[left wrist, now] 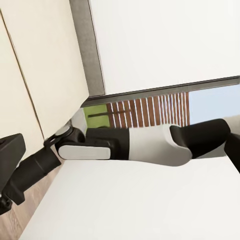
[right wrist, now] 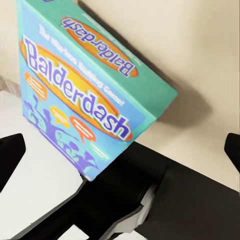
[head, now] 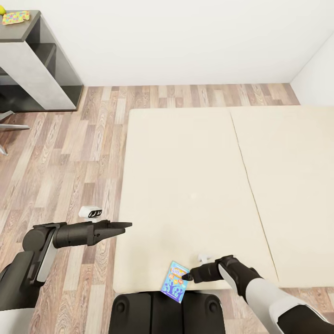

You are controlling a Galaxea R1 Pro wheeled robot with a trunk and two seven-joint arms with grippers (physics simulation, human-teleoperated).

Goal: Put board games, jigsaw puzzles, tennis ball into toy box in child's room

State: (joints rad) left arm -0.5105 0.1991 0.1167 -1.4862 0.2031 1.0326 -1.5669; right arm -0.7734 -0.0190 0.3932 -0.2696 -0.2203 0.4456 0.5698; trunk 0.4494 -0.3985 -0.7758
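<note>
A blue-and-teal board game (head: 175,281) marked "Balderdash" (right wrist: 82,95) stands tilted at the near edge of the bed (head: 185,185), partly overhanging the robot's dark base (head: 167,313). The right tool (head: 188,276) sits just beside the box's right side, its black tip at the box's edge; in the right wrist view its two fingertips (right wrist: 11,150) stand spread wide at either side of the frame with the box between them, not clamped on it. The cream bed top, split by a seam into two panels, lies bare beyond the box. The left tool (head: 124,226) hovers over the wood-plank floor (head: 69,162) at the bed's left edge, fingers spread wide around nothing. A small white device (head: 90,212) is mounted on it. At far left, a grey surface (head: 21,30) carries a multicolour jigsaw puzzle (head: 15,17).
</note>
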